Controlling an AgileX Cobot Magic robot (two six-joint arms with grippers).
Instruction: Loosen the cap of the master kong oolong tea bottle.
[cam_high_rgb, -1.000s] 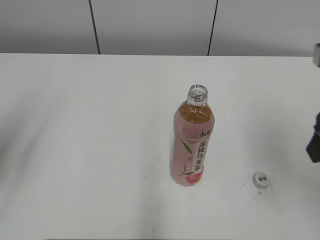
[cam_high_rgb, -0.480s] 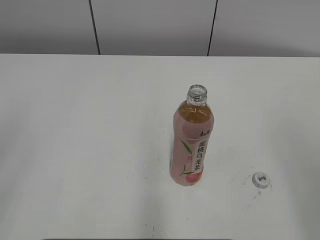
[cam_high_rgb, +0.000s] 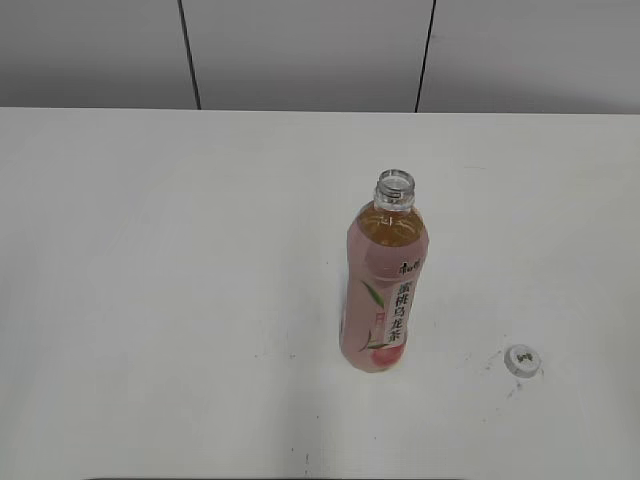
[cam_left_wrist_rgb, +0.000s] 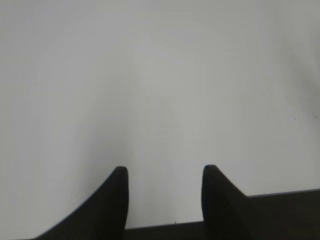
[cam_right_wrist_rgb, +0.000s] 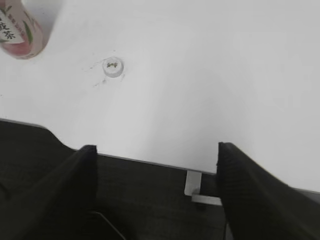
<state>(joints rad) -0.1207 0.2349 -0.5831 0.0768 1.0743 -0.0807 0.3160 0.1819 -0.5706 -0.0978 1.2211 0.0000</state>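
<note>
The master kong oolong tea bottle (cam_high_rgb: 385, 290) stands upright on the white table, its neck open with no cap on it. Its pink base also shows in the right wrist view (cam_right_wrist_rgb: 19, 31) at the top left. The small white cap (cam_high_rgb: 522, 360) lies on the table to the right of the bottle, apart from it; it also shows in the right wrist view (cam_right_wrist_rgb: 113, 67). My left gripper (cam_left_wrist_rgb: 164, 172) is open and empty over bare table near its front edge. My right gripper (cam_right_wrist_rgb: 156, 150) is open and empty, back over the table's front edge. Neither gripper shows in the exterior view.
The white table (cam_high_rgb: 160, 280) runs to a grey panelled wall (cam_high_rgb: 300, 50) at the back. The table's front edge (cam_right_wrist_rgb: 150, 162) and a small metal bracket (cam_right_wrist_rgb: 192, 182) under it show in the right wrist view, with dark floor below.
The right arm, seen at the right edge of the exterior view one second ago, has drawn out of that view. Bottle and cap have not moved.
</note>
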